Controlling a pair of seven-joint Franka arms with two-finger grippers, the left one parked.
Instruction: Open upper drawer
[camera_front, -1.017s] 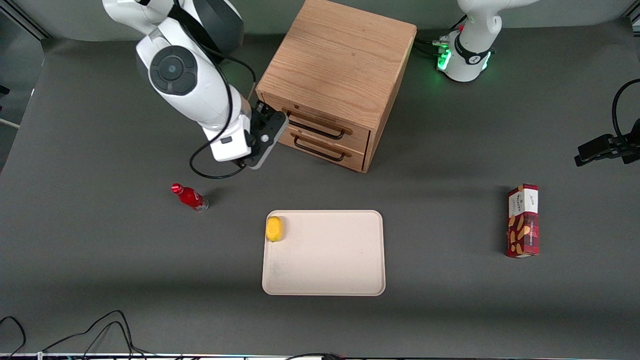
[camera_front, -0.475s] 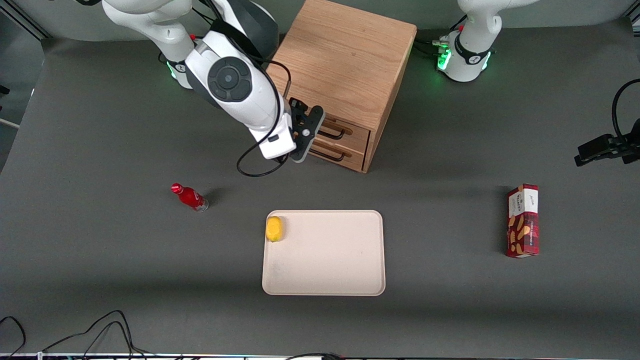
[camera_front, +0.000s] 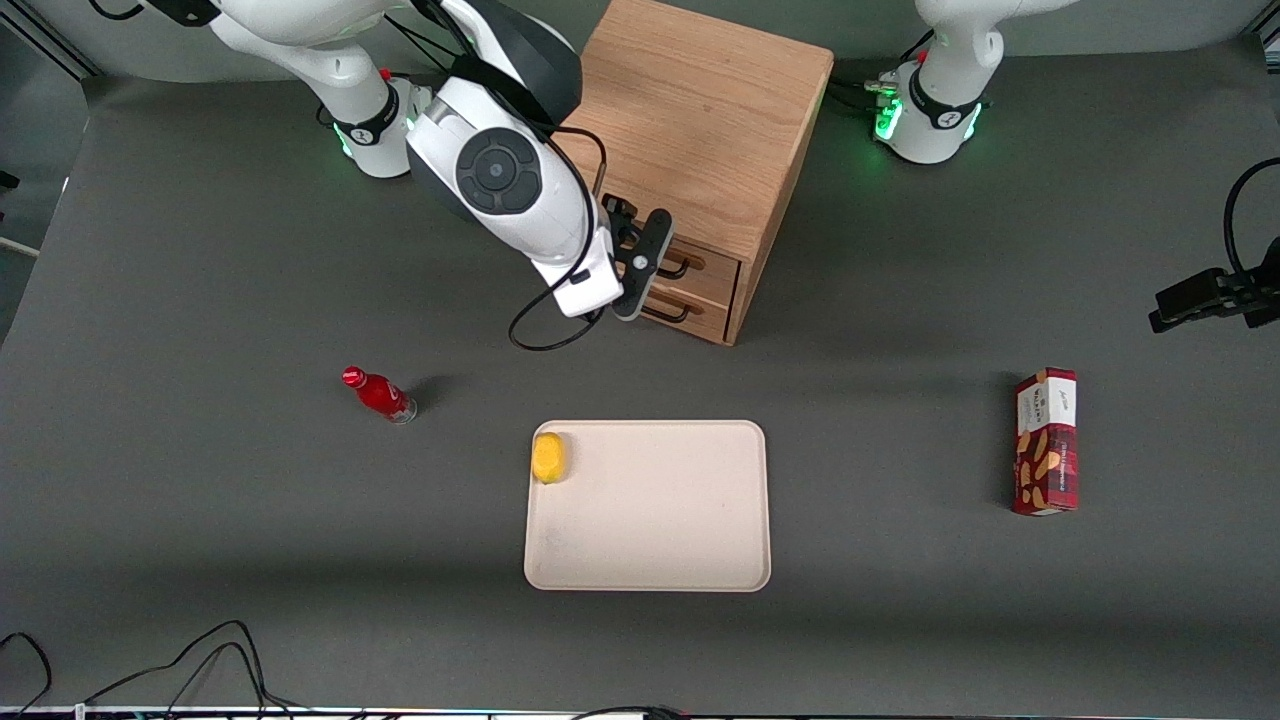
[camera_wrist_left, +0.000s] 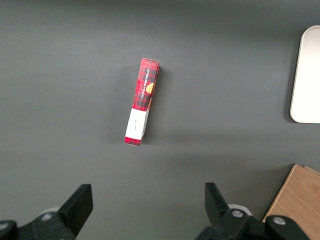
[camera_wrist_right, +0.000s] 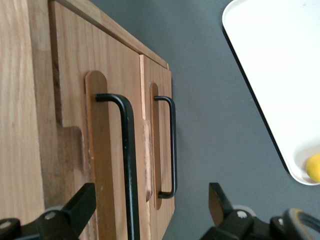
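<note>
The wooden cabinet stands at the back of the table, both drawers closed. The upper drawer has a thin black wire handle; the arm covers most of it in the front view. In the right wrist view the upper drawer and its handle are close up, with the lower drawer's handle beside it. My gripper hovers just in front of the drawer fronts. It is open and empty, and the upper handle runs between its spread fingers without touching them.
A cream tray lies nearer the front camera, with a yellow fruit in its corner. A red bottle lies toward the working arm's end. A red snack box lies toward the parked arm's end. Cables run along the front edge.
My gripper has moved from beside the cabinet's corner across the drawer fronts toward the parked arm's end. It now covers most of both handles in the front view.
</note>
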